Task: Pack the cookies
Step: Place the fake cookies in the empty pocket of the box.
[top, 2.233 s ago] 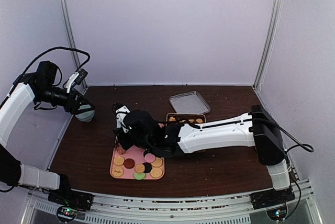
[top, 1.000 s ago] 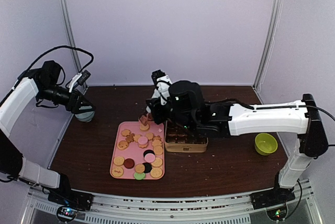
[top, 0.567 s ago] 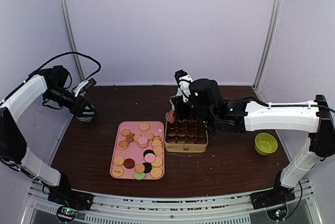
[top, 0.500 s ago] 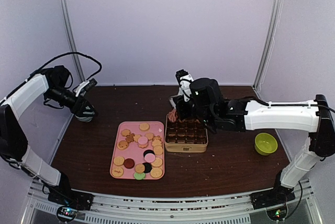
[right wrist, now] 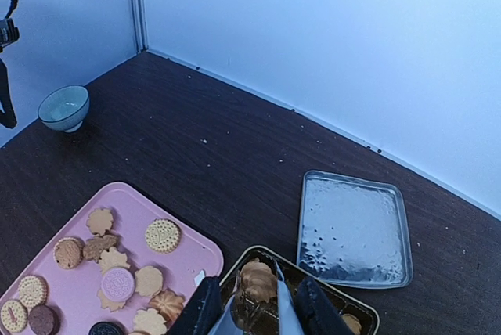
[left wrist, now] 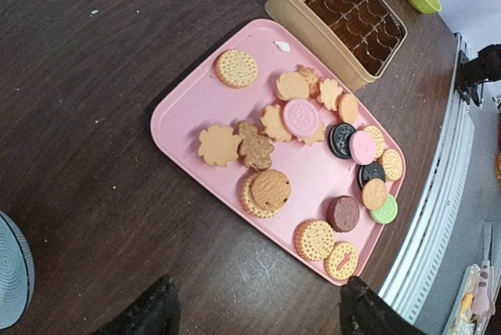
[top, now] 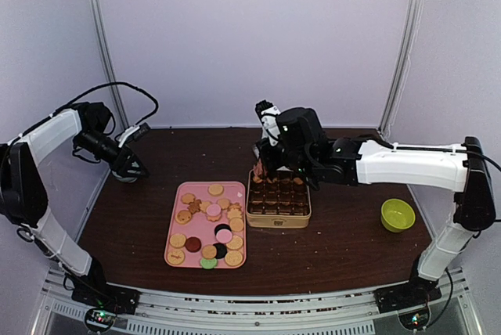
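Several cookies (top: 210,229) lie on a pink tray (top: 200,231), mostly tan, some pink, black, dark red and green; they also show in the left wrist view (left wrist: 301,118). My right gripper (top: 258,171) is shut on tongs that hold a tan cookie (right wrist: 259,279) over the far left corner of the gold tin (top: 279,214). In the right wrist view the gripper (right wrist: 254,304) sits well above the tin. My left gripper (left wrist: 254,323) is open and empty, above the table left of the tray (left wrist: 196,108).
A silver lid (right wrist: 354,229) lies behind the tin. A teal bowl (right wrist: 64,106) stands at the far left by my left gripper (top: 131,167). A green bowl (top: 398,214) stands right of the tin. Brown paper cups (left wrist: 356,26) line the tin.
My right gripper carried a cookie from the pink tray to the tin's far left corner. My left arm came down slightly.
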